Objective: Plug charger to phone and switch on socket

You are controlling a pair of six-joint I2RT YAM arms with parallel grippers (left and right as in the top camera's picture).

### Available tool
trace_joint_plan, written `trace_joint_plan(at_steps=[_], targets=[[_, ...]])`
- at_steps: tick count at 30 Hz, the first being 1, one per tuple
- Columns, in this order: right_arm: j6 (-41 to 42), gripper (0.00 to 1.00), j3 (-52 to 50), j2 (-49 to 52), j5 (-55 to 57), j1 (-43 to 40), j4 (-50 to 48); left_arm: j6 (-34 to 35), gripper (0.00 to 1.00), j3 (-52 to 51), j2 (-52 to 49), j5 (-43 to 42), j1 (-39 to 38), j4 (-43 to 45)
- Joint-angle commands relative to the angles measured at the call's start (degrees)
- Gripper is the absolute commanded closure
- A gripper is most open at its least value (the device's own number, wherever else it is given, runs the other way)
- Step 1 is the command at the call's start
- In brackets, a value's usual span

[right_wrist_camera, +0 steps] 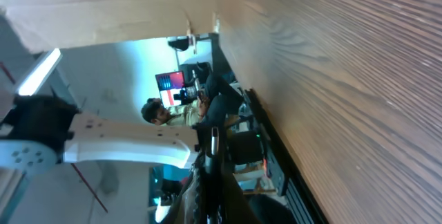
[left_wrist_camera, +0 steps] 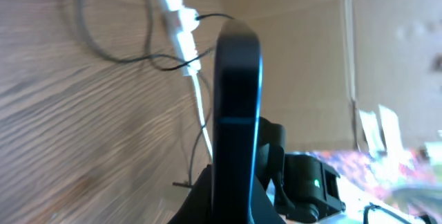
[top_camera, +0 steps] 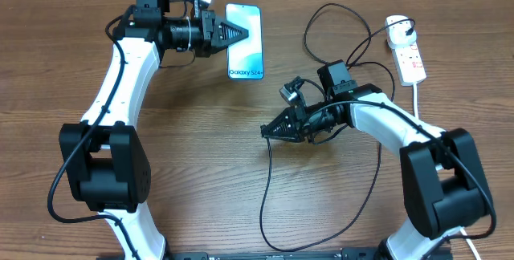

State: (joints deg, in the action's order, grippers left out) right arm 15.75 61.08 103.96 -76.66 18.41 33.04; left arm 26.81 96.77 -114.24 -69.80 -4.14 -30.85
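Observation:
My left gripper is shut on the left long edge of the phone, whose light blue screen faces up at the back of the table. In the left wrist view the phone shows edge-on between the jaws. My right gripper is shut on the charger's small plug tip, near the table's middle and apart from the phone. The black cable hangs from it and loops back to the white adapter on the socket at the far right. The socket also shows in the left wrist view.
The black cable loops over the table behind my right arm and down toward the front edge. The socket's thick white cord runs toward the front right. A cardboard wall stands behind the table.

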Motion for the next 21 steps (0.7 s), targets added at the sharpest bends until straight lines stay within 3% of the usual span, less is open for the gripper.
trace_joint_plan(at_steps=[1, 8, 21], targets=[[-2.8, 0.96, 1.7, -5.7, -3.9, 0.0, -1.6, -0.6, 0.96, 0.4, 0.1, -10.0, 0.1, 3.3], [-3.3, 0.96, 1.7, -10.1, -4.0, -0.1, -7.7, 3.0, 0.96, 0.4, 0.1, -11.3, 0.1, 3.2], [9.0, 0.96, 1.7, -10.1, 2.1, -0.1, -20.1, 10.1, 0.96, 0.4, 0.1, -10.5, -0.4, 3.3]])
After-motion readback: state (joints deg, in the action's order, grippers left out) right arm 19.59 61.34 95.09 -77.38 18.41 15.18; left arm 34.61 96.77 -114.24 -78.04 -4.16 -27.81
